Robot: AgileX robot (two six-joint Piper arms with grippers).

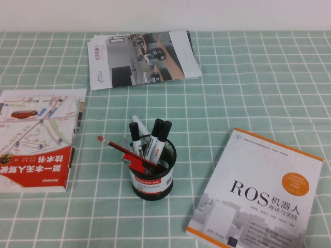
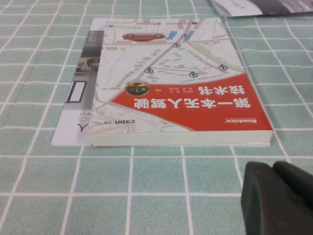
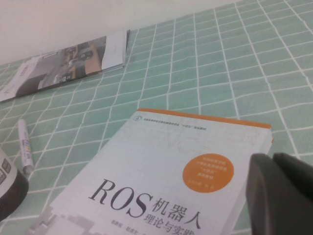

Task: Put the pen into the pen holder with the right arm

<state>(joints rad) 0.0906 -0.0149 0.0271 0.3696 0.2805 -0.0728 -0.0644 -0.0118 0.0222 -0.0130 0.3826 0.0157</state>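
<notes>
The pen holder (image 1: 153, 173), a black mesh cup with a red-and-white label, stands mid-table and holds black-capped markers and a red pencil. Its edge shows in the right wrist view (image 3: 10, 191). The pen (image 1: 138, 124), white-barrelled with a rounded butt end, slants at the holder's far rim. In the right wrist view the pen (image 3: 24, 146) seems to lie on the cloth just behind the holder; I cannot tell if its end is inside. My right gripper (image 3: 272, 159) is shut and empty in front of the ROS book. My left gripper (image 2: 273, 167) is shut and empty, near the red book.
A white-and-orange ROS book (image 1: 258, 196) lies right of the holder. A red-and-white map-cover book (image 1: 36, 139) lies at the left. A stack of brochures (image 1: 142, 57) lies at the back. A green checked cloth (image 1: 232, 93) covers the table.
</notes>
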